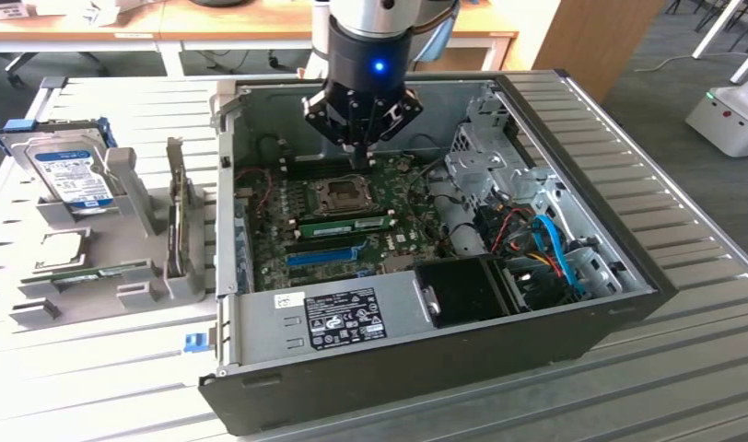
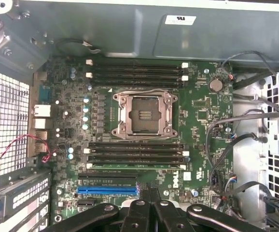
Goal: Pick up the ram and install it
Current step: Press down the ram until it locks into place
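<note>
The ram (image 1: 349, 224) (image 2: 134, 166) is sitting on edge in a memory slot on the motherboard (image 1: 405, 235) (image 2: 202, 111), in the bank on the blue-slot side of the CPU socket (image 1: 341, 191) (image 2: 142, 113). It is taking the slot of that bank farthest from the socket. Its long axis is running parallel to the other slots, across the exterior view from left to right and rising slightly toward the right.

The end effector (image 1: 358, 147) (image 2: 148, 193) is hanging above the board with its fingers pressed together, gripping nothing, and not touching the ram.

Counts: one ram stick in the board, one empty CPU socket, one blue expansion slot (image 1: 321, 256) (image 2: 108, 190), and two banks of black memory slots flanking the socket. One open computer case (image 1: 620, 304) is lying on its side on the slatted metal worktop (image 1: 694, 368).

Around it: grey and blue cables (image 1: 556, 249) are bunching at the case's drive end on the exterior view's right, clear of the ram. A black fan shroud (image 1: 473, 290) is sitting near the case's front wall. A red wire (image 2: 14, 150) is looping beside the rear ports.

Outside the case, a grey parts rack (image 1: 134, 184) is holding one blue-labelled hard drive (image 1: 73, 170) upright. Another green board stick (image 1: 86, 273) is lying flat in the rack.
</note>
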You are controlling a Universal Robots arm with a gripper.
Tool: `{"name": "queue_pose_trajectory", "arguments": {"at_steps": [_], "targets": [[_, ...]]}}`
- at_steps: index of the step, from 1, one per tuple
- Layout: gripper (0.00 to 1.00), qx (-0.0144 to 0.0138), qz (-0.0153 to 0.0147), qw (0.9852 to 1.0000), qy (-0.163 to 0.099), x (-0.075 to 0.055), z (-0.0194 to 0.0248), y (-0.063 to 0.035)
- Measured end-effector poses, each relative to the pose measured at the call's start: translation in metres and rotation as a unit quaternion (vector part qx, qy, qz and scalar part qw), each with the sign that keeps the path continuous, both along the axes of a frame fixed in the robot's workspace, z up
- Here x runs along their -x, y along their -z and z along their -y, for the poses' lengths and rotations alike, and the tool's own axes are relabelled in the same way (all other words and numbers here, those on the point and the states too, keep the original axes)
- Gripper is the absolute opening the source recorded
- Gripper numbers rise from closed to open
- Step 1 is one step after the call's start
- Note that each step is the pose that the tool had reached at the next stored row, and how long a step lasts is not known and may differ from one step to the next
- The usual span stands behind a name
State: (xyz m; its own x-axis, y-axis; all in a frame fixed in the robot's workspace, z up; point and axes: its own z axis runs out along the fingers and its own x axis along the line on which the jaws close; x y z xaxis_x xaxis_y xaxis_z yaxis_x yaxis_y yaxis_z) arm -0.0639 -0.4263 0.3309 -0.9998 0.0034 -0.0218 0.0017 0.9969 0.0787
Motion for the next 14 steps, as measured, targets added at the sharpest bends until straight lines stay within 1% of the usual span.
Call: {"name": "queue_pose_trajectory", "arguments": {"at_steps": [3, 6, 7, 8, 11, 14], "targets": [[0.11, 0.0023, -0.005, 1.0, 0.0, -0.0013, 0.0, 0.0], [0.11, 0.0048, -0.0115, 0.9999, 0.0, -0.0029, 0.0, 0.0], [0.11, 0.0052, -0.0123, 0.9999, 0.0, -0.003, 0.0, 0.0], [0.11, 0.0052, -0.0125, 0.9999, 0.0, -0.003, 0.0, 0.0], [0.11, 0.0052, -0.0126, 0.9999, 0.0, -0.0031, -0.0001, 0.0], [0.11, 0.0053, -0.0126, 0.9999, 0.0, -0.0031, -0.0017, 0.0001]]}}
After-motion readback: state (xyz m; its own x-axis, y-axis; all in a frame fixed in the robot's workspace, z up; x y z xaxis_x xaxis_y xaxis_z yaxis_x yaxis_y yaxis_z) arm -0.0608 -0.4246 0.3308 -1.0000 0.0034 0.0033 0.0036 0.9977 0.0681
